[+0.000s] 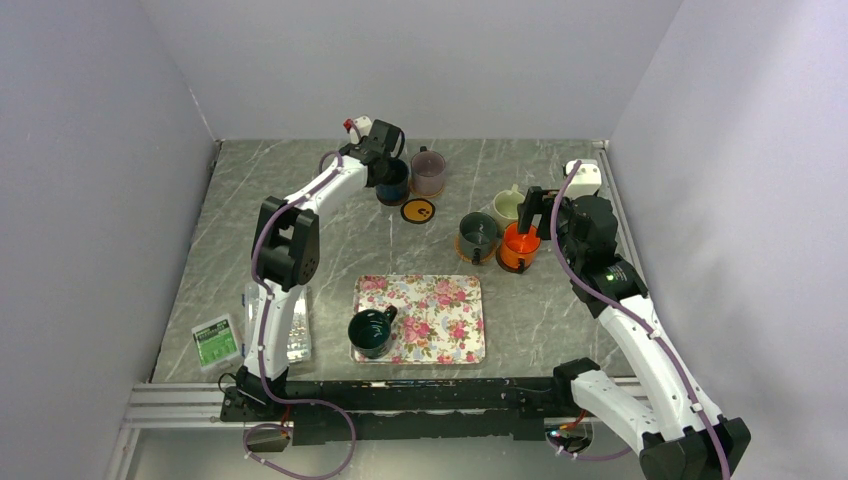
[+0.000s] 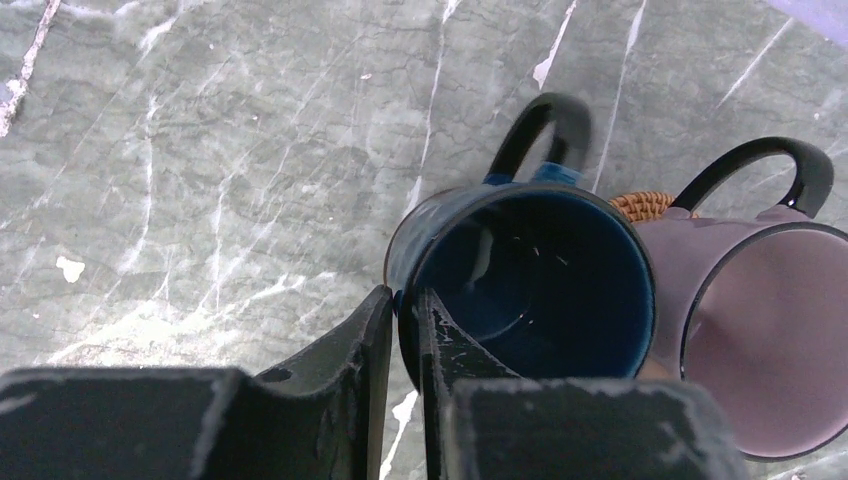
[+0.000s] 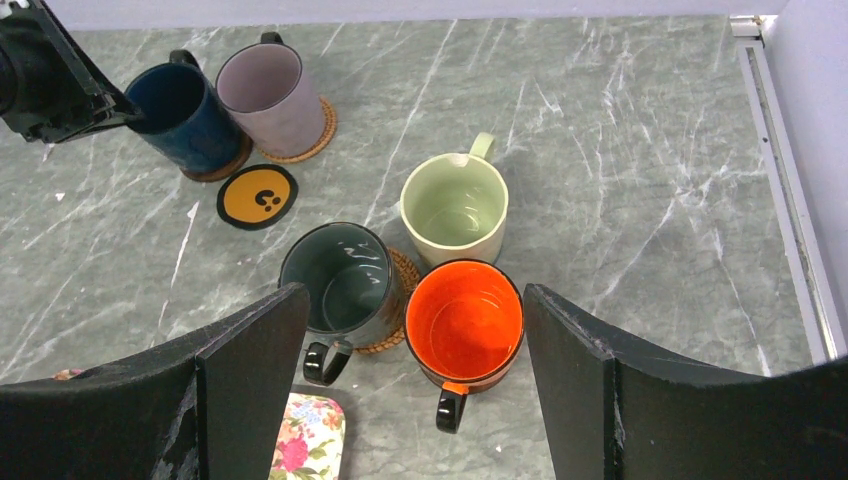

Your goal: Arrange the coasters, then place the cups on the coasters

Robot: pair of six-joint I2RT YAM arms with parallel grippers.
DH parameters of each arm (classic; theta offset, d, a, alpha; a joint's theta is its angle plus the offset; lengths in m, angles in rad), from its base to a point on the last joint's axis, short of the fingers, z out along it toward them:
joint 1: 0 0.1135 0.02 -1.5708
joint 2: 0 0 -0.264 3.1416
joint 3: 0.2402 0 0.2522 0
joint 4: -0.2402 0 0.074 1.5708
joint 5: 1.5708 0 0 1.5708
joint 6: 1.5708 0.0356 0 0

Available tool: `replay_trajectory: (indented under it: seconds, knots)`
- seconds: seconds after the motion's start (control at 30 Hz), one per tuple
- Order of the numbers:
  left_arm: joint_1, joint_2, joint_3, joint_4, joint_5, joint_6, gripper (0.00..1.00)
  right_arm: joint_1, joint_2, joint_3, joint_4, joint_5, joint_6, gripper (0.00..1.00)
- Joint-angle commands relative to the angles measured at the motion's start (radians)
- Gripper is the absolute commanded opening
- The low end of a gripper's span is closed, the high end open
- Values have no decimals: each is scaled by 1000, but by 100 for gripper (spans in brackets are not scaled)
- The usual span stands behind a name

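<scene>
The navy blue cup (image 1: 392, 182) (image 2: 530, 270) (image 3: 185, 115) stands on a dark brown coaster (image 3: 225, 168) at the back. My left gripper (image 1: 385, 165) (image 2: 403, 295) pinches its rim, one finger inside and one outside, the jaws close together. The mauve cup (image 1: 428, 172) (image 2: 760, 340) sits beside it on a tan woven coaster (image 3: 322, 125). A black, orange-faced coaster (image 1: 418, 211) (image 3: 258, 196) lies bare. My right gripper (image 1: 525, 215) (image 3: 412, 292) hangs open above the orange cup (image 1: 519, 245) (image 3: 465, 320), holding nothing. A dark green cup (image 3: 340, 285) rests on a woven coaster (image 3: 405, 290). The pale cream-green cup (image 3: 455, 208) stands behind.
A second dark green cup (image 1: 372, 332) stands on the floral tray (image 1: 450, 320) at the front. A clear plastic box (image 1: 295, 335) and a green packet (image 1: 216, 340) lie at the front left. Walls close in the table on three sides.
</scene>
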Motion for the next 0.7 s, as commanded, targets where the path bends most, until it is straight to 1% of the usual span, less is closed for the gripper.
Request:
replay_trajectory:
  seconds: [0.0,0.2,0.43,0.5,0.6,0.67]
  knots:
    - [-5,-72,29,42,-13,1,22,-3,-4,-1,14,11,10,83]
    - [-5,-81,25,47,-18,6,25,-4,-4,-1,13,11,10,83]
    - [-5,-111,1,67,-10,19,34,-4,-6,-3,15,11,8,83]
    - [-6,-137,-15,81,-1,30,40,-4,-7,-3,17,12,8,83]
    - [-12,-198,-60,132,7,80,56,-4,-9,-4,16,15,7,83]
    - [-13,-244,-86,143,5,119,63,-4,-9,-1,15,16,7,83]
